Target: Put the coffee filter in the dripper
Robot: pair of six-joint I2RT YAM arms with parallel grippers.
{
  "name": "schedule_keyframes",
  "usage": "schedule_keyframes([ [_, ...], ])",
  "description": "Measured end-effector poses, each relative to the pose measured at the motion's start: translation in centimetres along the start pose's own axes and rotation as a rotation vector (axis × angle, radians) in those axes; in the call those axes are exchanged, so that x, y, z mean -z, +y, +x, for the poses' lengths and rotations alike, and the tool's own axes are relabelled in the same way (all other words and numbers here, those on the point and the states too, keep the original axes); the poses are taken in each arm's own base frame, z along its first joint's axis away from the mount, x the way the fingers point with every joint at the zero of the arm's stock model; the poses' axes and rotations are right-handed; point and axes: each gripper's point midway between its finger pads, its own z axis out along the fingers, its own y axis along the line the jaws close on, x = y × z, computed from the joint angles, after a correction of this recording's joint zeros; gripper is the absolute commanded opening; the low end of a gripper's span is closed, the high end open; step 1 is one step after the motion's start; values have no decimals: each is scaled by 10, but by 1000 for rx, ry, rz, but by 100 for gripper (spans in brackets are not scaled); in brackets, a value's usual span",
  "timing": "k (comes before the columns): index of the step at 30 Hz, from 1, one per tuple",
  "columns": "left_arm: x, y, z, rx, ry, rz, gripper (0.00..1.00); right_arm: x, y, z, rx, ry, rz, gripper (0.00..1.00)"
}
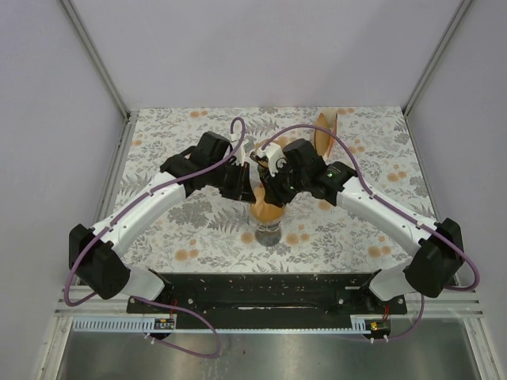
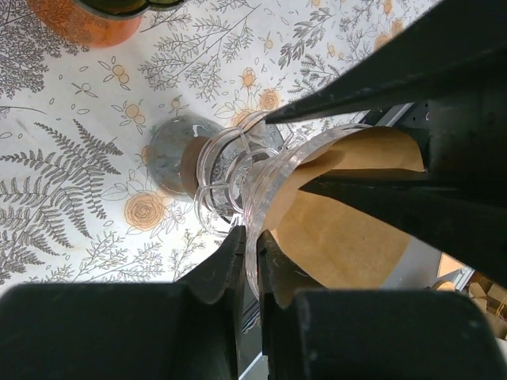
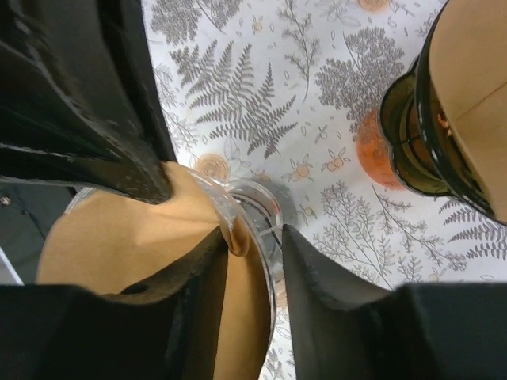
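Note:
A clear glass dripper (image 1: 268, 229) stands mid-table with a brown paper coffee filter (image 1: 266, 210) inside its cone. My left gripper (image 1: 252, 191) is shut on the dripper's rim; in the left wrist view its fingers (image 2: 252, 241) pinch the clear wall (image 2: 265, 170), with the filter (image 2: 348, 233) just inside. My right gripper (image 1: 275, 193) is open astride the opposite rim. In the right wrist view (image 3: 255, 237) one finger rests inside on the filter (image 3: 111, 237), and the other stands outside the glass (image 3: 257, 207) with a small gap.
A dark filter holder with an orange base and spare brown filters (image 1: 323, 134) stands behind the dripper. It shows at the right of the right wrist view (image 3: 412, 134) and at the top left of the left wrist view (image 2: 87, 20). A floral cloth (image 1: 190, 229) covers the table.

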Motion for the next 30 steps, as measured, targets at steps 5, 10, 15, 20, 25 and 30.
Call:
schedule_keyframes([
  [5, 0, -1, 1, 5, 3, 0, 0, -5, -3, 13, -3, 36, 6, 36],
  [10, 1, -1, 2, 11, 9, 2, 0, -6, 1, 11, -35, 31, -6, 0],
  [15, 4, -4, -1, 1, -3, 6, 0, -3, 0, 5, -54, 14, -5, 0],
  [20, 4, -3, -2, -1, -7, 1, 0, -3, 0, 5, -48, 14, -6, 37],
  [25, 0, 0, -1, 13, 5, -5, 0, -9, -3, 16, -29, 47, 7, 55],
  [30, 0, 0, -1, 15, 5, -5, 11, -9, -4, 19, -29, 56, 9, 70],
])
